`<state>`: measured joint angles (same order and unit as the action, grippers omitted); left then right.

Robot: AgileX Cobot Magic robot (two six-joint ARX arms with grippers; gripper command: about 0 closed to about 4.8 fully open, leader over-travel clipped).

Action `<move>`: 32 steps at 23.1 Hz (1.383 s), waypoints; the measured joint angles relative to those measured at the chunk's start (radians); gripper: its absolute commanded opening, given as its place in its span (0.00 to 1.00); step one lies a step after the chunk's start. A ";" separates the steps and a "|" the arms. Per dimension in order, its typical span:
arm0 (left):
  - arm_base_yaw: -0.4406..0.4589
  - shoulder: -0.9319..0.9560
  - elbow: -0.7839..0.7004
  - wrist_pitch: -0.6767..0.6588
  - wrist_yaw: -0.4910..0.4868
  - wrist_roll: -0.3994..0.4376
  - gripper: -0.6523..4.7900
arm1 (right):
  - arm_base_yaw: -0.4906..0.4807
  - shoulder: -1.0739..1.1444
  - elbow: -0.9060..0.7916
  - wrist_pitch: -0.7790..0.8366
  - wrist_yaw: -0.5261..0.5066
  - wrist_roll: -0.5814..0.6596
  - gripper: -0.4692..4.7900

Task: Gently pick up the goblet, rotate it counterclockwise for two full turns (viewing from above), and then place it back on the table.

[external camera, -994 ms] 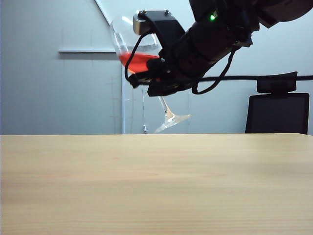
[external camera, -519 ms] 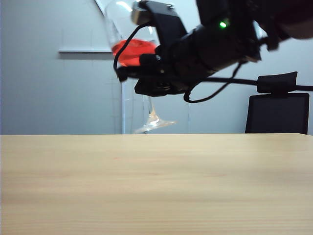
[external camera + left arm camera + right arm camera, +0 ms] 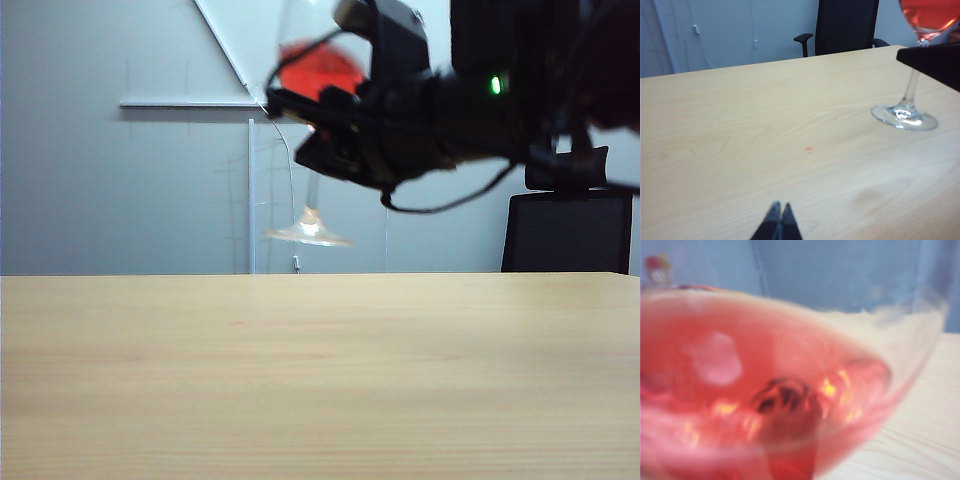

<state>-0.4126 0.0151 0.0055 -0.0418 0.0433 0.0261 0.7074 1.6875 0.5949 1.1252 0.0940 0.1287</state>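
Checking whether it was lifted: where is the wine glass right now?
The wine glass hangs above the table, centre-top of the exterior view, held just under its bowl by the right claw.

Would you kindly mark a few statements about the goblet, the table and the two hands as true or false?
1. The goblet is held off the table. True: in the exterior view its foot hangs clear of the tabletop.
2. The goblet is empty. False: it holds red liquid.
3. The right hand is shut on the goblet, at the top of the stem. True.
4. The left hand also grips the goblet. False: it sits shut and empty over bare table, apart from the glass.
5. A second glass stands on the table. False: only the one goblet is visible.
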 measured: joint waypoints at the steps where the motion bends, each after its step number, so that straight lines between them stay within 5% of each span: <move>1: 0.000 0.000 0.000 0.000 0.000 0.000 0.11 | -0.016 0.023 0.000 0.027 -0.006 0.017 0.08; 13: 0.000 0.000 0.000 0.000 0.000 0.000 0.11 | -0.086 0.322 0.168 0.080 -0.052 -0.060 0.08; 32: 0.000 0.000 0.000 0.000 0.000 0.000 0.11 | -0.087 0.389 0.232 0.071 -0.065 -0.187 0.08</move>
<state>-0.4122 0.0151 0.0051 -0.0414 0.0433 0.0261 0.6205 2.0766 0.8265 1.1961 0.0292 -0.0578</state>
